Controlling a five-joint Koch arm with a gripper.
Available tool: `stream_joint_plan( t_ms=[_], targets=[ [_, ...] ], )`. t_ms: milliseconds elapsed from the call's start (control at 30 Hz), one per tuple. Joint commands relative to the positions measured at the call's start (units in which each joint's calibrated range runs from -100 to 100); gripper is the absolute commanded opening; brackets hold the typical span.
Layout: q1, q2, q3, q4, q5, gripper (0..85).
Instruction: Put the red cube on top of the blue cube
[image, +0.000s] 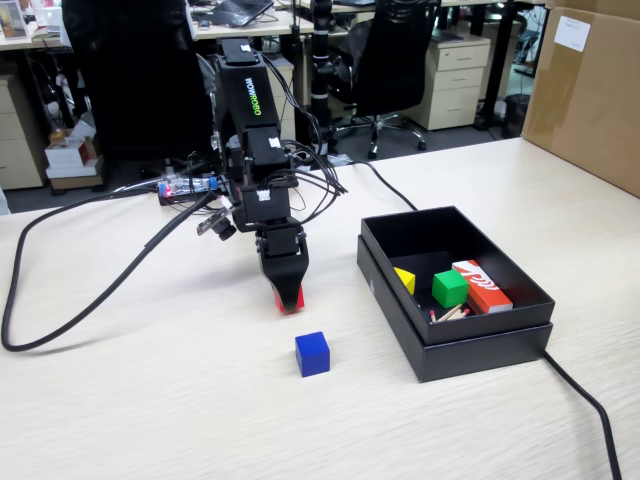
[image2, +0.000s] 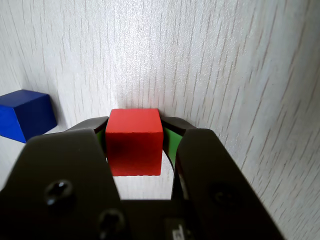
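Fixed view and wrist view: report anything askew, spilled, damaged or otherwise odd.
Nothing stands out. The gripper holds the red cube squarely, the blue cube sits upright on the table, and the black box keeps its contents inside.

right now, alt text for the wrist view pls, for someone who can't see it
A black gripper is closed on a red cube, one jaw against each side, seen from just above a pale wood-grain table. A blue cube sits on the table at the left edge of the view, apart from the red one.
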Motion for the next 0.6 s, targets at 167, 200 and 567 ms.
stream_joint_plan(
  t_ms=[167, 200, 567],
  targets=[
    [-0.24, -6.53, 8.43, -5.11, 1.03, 0.9],
    [-0.24, -7.34, 12.78, -7.96, 1.47, 0.9],
    [0.88, 0.7, 35.81, -12.71, 2.98, 0.9]
  ],
)
